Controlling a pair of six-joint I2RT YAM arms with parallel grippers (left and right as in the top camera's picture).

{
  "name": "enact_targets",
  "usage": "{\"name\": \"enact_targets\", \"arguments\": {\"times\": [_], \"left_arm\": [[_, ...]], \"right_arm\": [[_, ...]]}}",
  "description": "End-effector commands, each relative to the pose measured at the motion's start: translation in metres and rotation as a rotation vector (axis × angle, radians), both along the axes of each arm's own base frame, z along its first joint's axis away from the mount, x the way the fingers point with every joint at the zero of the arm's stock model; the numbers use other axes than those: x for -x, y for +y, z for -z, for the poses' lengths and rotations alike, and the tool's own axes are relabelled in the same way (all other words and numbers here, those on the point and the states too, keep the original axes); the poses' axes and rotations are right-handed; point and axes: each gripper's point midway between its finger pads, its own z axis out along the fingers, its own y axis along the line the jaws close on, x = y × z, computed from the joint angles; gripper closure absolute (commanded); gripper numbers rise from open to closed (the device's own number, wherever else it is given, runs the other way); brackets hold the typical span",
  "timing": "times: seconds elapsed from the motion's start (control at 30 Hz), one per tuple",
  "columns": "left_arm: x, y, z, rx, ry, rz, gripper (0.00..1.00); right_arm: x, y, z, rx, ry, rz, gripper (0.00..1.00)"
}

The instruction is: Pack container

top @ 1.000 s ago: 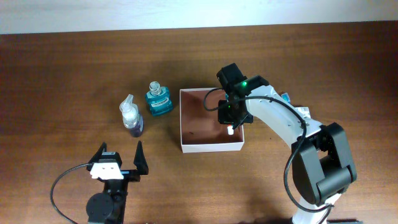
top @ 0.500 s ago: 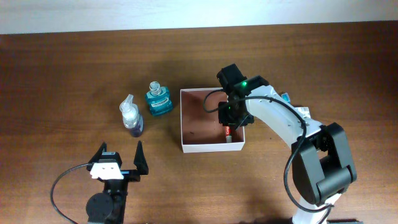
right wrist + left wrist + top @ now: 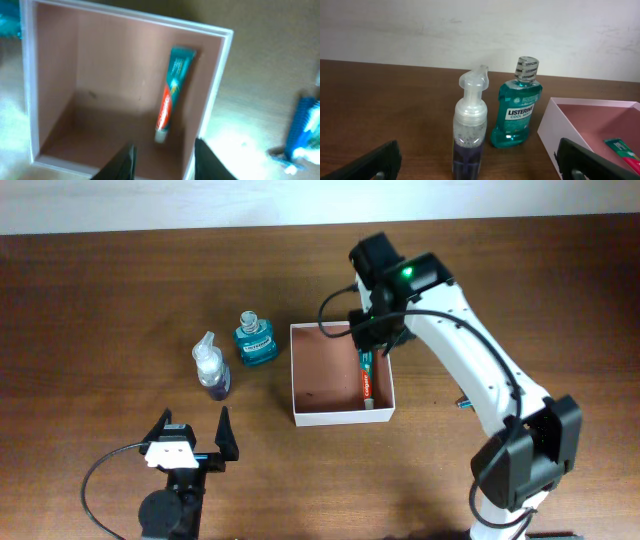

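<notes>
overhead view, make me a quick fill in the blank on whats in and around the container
The toothpaste tube lies ___ the container.
Just outside the container's left wall stands the ___, a teal bottle.
The left gripper is open and holds ___.
Missing words: inside; mouthwash; nothing.

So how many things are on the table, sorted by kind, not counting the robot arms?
Bottles: 2 (pump bottle, teal mouthwash bottle)
Boxes: 1 (cardboard box)
Tubes: 1 (toothpaste tube, lying in the box)
Unclear: at least 2 (blurred items beside the box)
Total: at least 6
</notes>
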Motion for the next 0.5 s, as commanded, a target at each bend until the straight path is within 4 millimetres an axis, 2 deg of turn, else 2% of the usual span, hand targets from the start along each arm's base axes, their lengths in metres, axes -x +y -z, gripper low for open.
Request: {"name": "enact_targets", "arguments": {"times": [0.0,0.07,0.33,0.47], "left_arm": [[0.000,0.003,0.001,-0.016,-0.004,-0.012,0.01],[0.000,0.003,0.001,-0.016,-0.004,-0.012,0.01],[0.000,0.003,0.001,-0.016,-0.004,-0.012,0.00],[0.000,0.003,0.001,-0.016,-0.004,-0.012,0.00]], "right_arm": [[-0.012,-0.022,-0.032,0.096,-0.098,0.021,0.68],[-0.012,-0.038,-0.038,0.137,-0.096,0.047,0.65],[0.000,-0.105,-0.033,0.203,0.023,0.120,0.61],[-0.002,-0.128,-0.032,0.171,0.048,0.133,0.45]]}}
